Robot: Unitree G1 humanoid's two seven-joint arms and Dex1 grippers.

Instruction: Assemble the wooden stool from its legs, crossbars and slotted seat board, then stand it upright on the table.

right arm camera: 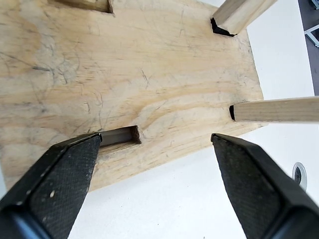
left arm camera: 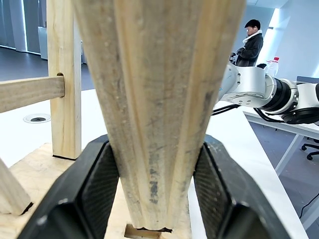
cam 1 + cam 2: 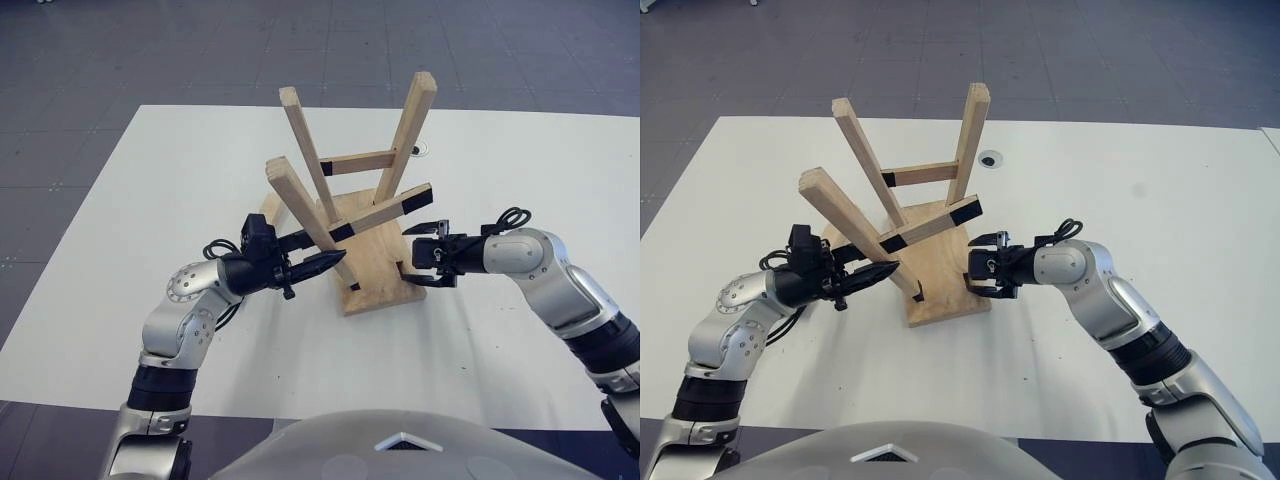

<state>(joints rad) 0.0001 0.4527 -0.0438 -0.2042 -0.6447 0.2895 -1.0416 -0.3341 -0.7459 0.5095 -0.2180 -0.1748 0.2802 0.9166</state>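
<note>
Looks like the leg-fitting step. Got the slotted seat board point(image 3: 378, 288) lying underside-up mid-bench point(image 3: 520, 160), two far legs point(image 3: 408, 130) and crossbars point(image 3: 385, 212) standing in it. Left gripper point(image 3: 320, 264) at its 9 o'clock, jaws clamped on the tilted near leg point(image 3: 298, 205). Right gripper point(image 3: 428, 255) at 3 o'clock, jaws wide open beside an empty slot point(image 1: 119, 135). Probably needs that leg pushed straight and home, then a fourth leg before any flipping.

leg point(image 2: 154, 99) cropped above, seat board point(image 3: 382, 268) partly hidden
</note>
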